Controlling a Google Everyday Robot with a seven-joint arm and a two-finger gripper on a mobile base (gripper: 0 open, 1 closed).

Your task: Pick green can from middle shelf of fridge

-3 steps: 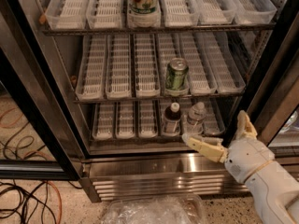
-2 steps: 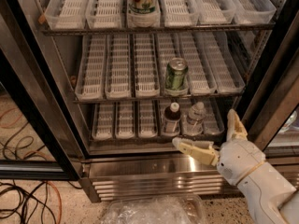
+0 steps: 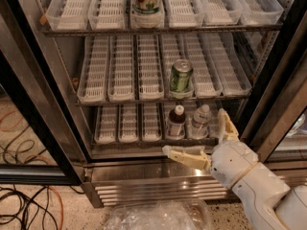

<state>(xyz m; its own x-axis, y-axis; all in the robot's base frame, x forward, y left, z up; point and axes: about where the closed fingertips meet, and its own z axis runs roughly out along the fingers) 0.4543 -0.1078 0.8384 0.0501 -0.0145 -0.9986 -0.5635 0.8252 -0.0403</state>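
Observation:
The green can (image 3: 181, 77) stands upright near the front of a lane tray on the middle shelf (image 3: 120, 75) of the open fridge (image 3: 144, 178). My gripper (image 3: 196, 135) is open, with one finger (image 3: 184, 155) pointing left and the other (image 3: 225, 126) pointing up. It hangs in front of the bottom shelf, below and slightly right of the can, not touching it.
Two small capped bottles (image 3: 176, 122) (image 3: 199, 122) stand on the bottom shelf just behind my gripper. A white-green carton (image 3: 146, 1) stands on the top shelf. Black door frames flank the opening (image 3: 33, 119) (image 3: 283, 95). Cables (image 3: 24, 202) and clear plastic (image 3: 153, 217) lie on the floor.
My gripper has moved left and slightly up, closer to the front of the bottom shelf. The can and bottles have not moved.

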